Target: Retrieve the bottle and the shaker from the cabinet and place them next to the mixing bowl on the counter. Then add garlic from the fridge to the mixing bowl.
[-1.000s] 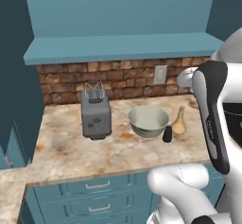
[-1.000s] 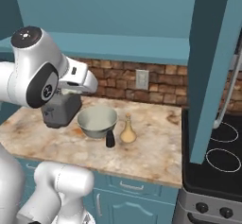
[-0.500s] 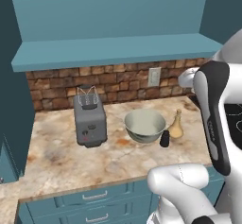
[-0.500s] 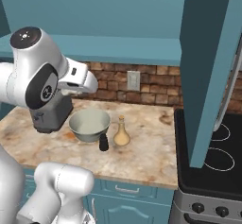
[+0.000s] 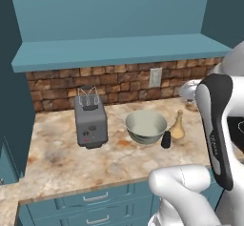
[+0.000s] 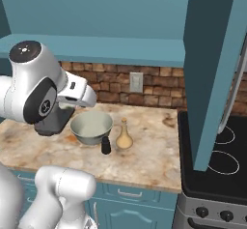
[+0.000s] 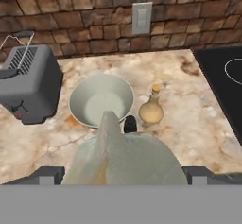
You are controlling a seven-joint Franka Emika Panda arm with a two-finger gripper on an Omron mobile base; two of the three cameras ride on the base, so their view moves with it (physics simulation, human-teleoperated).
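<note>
Brick backsplash behind a marbled table point(image 5: 57, 158). Bottle point(image 5: 177, 127) and shaker point(image 5: 166, 139) are seen standing just beside the bowl point(image 5: 146, 126). Gripper point(image 7: 124, 173) is spread wide, garlic held. Garlic, judged light, firm and papery, is pinched across its widest part.

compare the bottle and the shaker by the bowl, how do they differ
The bottle is golden-tan with a round base and thin neck; the shaker is a plain black cylinder. The bottle stands taller. The shaker sits nearer the counter's front edge. Both stand upright on the counter beside the mixing bowl.
</note>
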